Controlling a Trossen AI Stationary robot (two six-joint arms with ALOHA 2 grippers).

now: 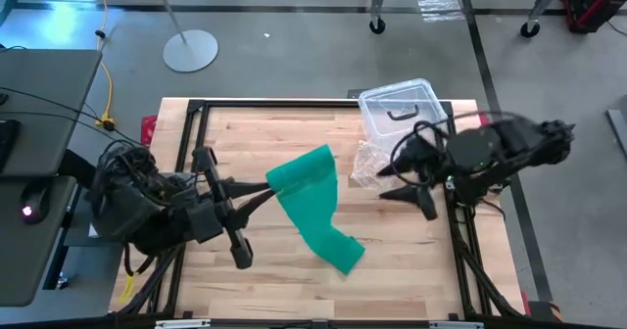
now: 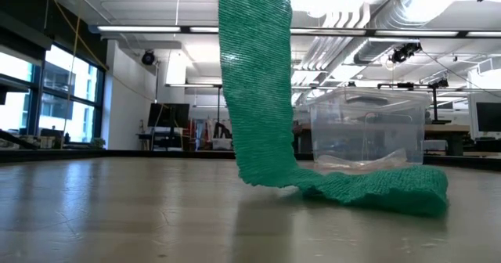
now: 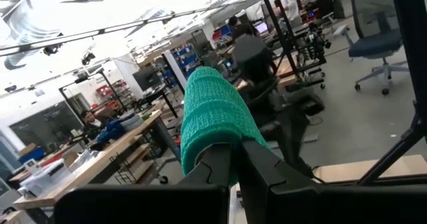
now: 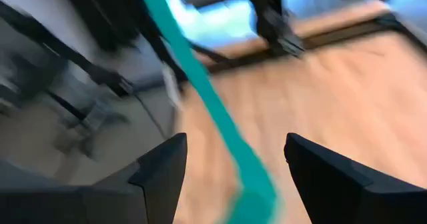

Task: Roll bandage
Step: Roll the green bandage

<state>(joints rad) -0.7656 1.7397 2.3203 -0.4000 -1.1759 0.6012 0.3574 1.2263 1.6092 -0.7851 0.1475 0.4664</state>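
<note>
**A:** While we look from above, where is the bandage [image 1: 315, 208]?

**B:** One end hangs from the left gripper [image 1: 269, 186], whose fingers are pinched tight on it; the rest drapes down, with its far end folded on the bench [image 1: 265, 133]. The right gripper [image 1: 404, 184] is moving near the right edge, fingers spread and empty.

**A:** And level with the bench?

**B:** The green strip drops from above and its tail lies crumpled on the wood, in front of the clear plastic box [image 2: 368, 130].

**A:** The left wrist?

**B:** The bandage's end bulges over the closed fingertips [image 3: 263, 161], so the hold looks secure.

**A:** The right wrist?

**B:** Its open fingers [image 4: 160, 174] frame the strip slanting between them, not touching.

**A:** So how should the rolling go?

**B:** I'd keep the strip flat and lightly taut, bring the right fingers to the free end, and wind with the edges aligned, so it doesn't twist.

**A:** The containers?

**B:** The box sits at the far right corner; I can't make out anything inside. A crinkly clear bag [image 1: 368, 163] lies beside it.
</note>
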